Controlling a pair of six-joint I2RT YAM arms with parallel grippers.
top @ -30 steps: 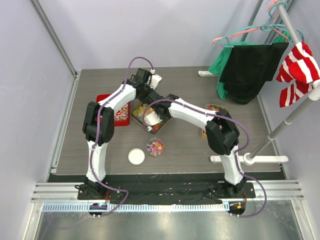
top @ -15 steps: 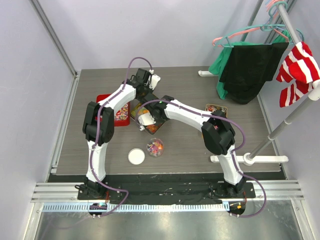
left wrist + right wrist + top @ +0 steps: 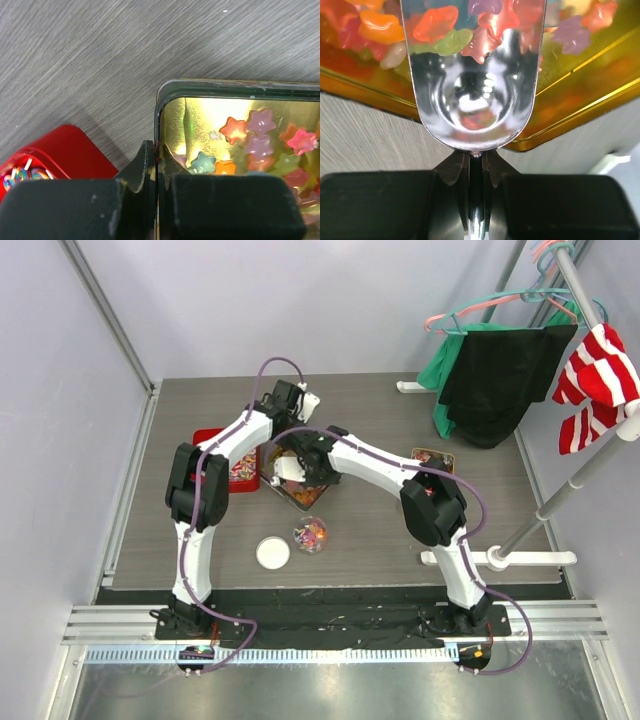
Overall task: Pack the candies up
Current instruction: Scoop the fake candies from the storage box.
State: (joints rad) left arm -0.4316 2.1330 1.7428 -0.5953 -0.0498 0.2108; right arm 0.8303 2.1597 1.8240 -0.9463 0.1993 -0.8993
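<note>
Now turned, the right gripper (image 3: 476, 167) clamps a metal scoop (image 3: 475, 100) among star candies (image 3: 492, 20) in the gold tin (image 3: 200, 89), toward the desk's far edge; the left gripper (image 3: 157, 175) pinches its rim. Scooping underway; next likely needs a level lift toward the near-edge cup (image 3: 311, 534).

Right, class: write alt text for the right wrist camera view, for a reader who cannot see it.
A shiny scoop, held by the right gripper, reaches into star-shaped candies in a gold tin. A grey wood-grain table lies beneath.

Scoop (image 3: 475, 100) among candies (image 3: 260, 146) in tin (image 3: 225, 88)
</note>
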